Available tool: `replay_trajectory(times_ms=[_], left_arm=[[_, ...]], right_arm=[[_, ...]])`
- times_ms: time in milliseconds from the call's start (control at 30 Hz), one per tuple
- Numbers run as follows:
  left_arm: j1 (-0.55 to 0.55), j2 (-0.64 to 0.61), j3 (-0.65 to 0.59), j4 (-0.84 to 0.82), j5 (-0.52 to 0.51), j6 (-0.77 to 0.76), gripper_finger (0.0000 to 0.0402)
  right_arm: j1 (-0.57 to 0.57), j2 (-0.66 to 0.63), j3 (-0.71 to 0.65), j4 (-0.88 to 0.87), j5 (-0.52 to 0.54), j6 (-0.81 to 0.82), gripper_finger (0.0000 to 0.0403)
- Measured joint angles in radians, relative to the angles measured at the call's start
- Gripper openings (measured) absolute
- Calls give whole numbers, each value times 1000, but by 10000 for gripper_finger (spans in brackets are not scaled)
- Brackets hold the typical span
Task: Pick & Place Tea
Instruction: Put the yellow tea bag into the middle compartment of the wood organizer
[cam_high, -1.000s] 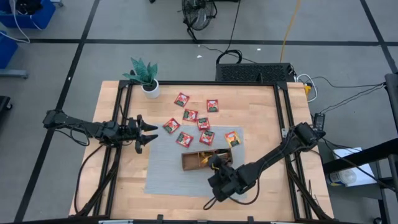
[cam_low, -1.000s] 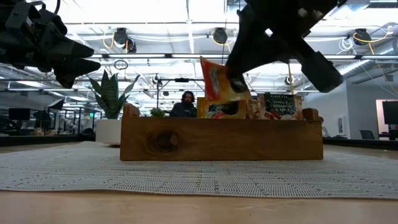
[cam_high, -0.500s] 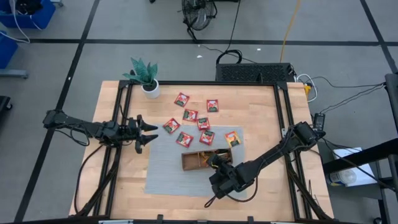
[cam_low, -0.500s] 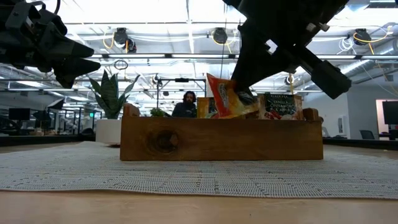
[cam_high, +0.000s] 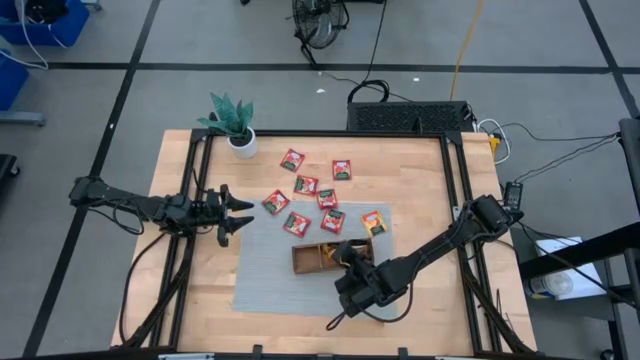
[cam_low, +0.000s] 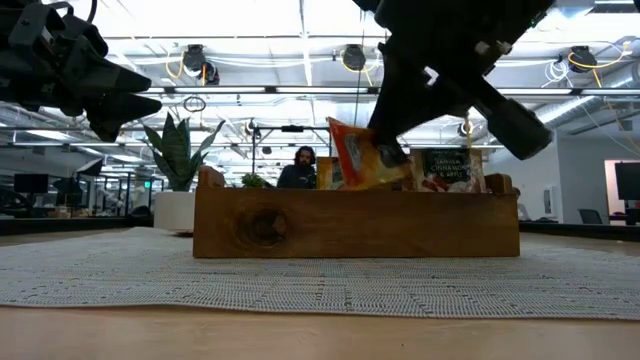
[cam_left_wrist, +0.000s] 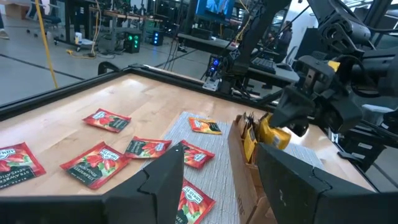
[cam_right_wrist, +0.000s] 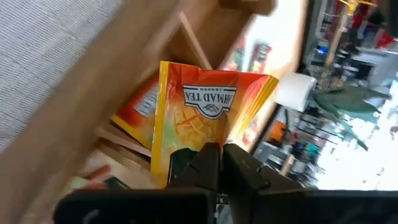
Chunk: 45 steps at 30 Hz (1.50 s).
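Observation:
My right gripper (cam_high: 349, 263) is over the brown wooden tray (cam_high: 303, 262) and shut on an orange-yellow tea sachet (cam_right_wrist: 205, 106), which also shows in the low view as the sachet (cam_low: 357, 155) above the tray's wall (cam_low: 355, 222). More sachets stand on edge in the tray (cam_low: 447, 168). Several red tea sachets (cam_high: 306, 185) lie flat on the table and on the grey mat beyond the tray. My left gripper (cam_high: 240, 213) hovers open at the table's left, clear of everything. My right gripper pinches the orange-yellow sachet's edge (cam_right_wrist: 198, 144) between its two fingers, at the middle of that edge. The fingers slant down from the table's near right. The sachet stands tilted past the fingertips, its lower part hidden behind the tray's wall (cam_low: 360, 195).
A potted plant (cam_high: 237, 128) stands at the far left corner. The grey mat (cam_high: 262, 280) lies under the tray. Black frame rails (cam_high: 455, 180) run along the table's left and right sides. A person (cam_low: 300, 168) sits in the room behind the table.
The orange-yellow sachet has come down closer to the tray's rim with my right gripper and tipped a little more to the side. My left arm has kept still.

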Motion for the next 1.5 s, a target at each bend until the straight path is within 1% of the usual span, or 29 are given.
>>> replay_trajectory(times_ms=[167, 400, 467, 567, 633, 700, 733, 867, 900, 933, 1000, 1100, 1133, 1200, 1267, 1400, 1433, 1500], left_arm=[[0, 0, 0, 0, 0, 0, 205], [0, 0, 0, 0, 0, 0, 205], [0, 0, 0, 0, 0, 0, 205], [0, 0, 0, 0, 0, 0, 205], [0, 0, 0, 0, 0, 0, 205], [0, 0, 0, 0, 0, 0, 205], [0, 0, 0, 0, 0, 0, 205], [0, 0, 0, -2, 0, 0, 205], [0, 0, 0, -2, 0, 0, 205], [0, 0, 0, -1, 0, 0, 205], [0, 0, 0, -2, 0, 0, 205], [0, 0, 0, -1, 0, 0, 205], [0, 0, 0, -1, 0, 0, 205], [0, 0, 0, -1, 0, 0, 205], [0, 0, 0, -2, 0, 0, 205], [0, 0, 0, -2, 0, 0, 205], [0, 0, 0, -2, 0, 0, 205], [0, 0, 0, -2, 0, 0, 205]], right_arm=[[-10, 0, 0, 1, -4, 1, 41], [-14, 0, 0, 3, 1, 1, 94], [-13, 0, 0, 15, 28, 1, 107], [-13, -6, 0, 51, 105, 20, 121], [-14, -26, 0, 76, 93, 84, 126], [-21, -57, 0, 80, -2, 176, 127], [-28, -76, 0, 83, -67, 222, 127], [-71, -142, -1, 86, -435, 379, 121], [-84, -152, -1, 108, -514, 397, 117], [-93, -158, 0, 129, -553, 409, 111], [-101, -158, 2, 135, -566, 368, 85], [-104, -148, 67, 65, -490, 194, 20], [-109, -144, 109, 55, -473, 162, 11], [-125, -139, 192, 27, -489, 174, 5], [-153, -125, 234, -18, -563, 230, 1], [-209, -84, 179, -52, -708, 327, 0], [-221, -76, 156, -32, -732, 338, 0], [-237, -66, 103, 2, -734, 344, 0]])
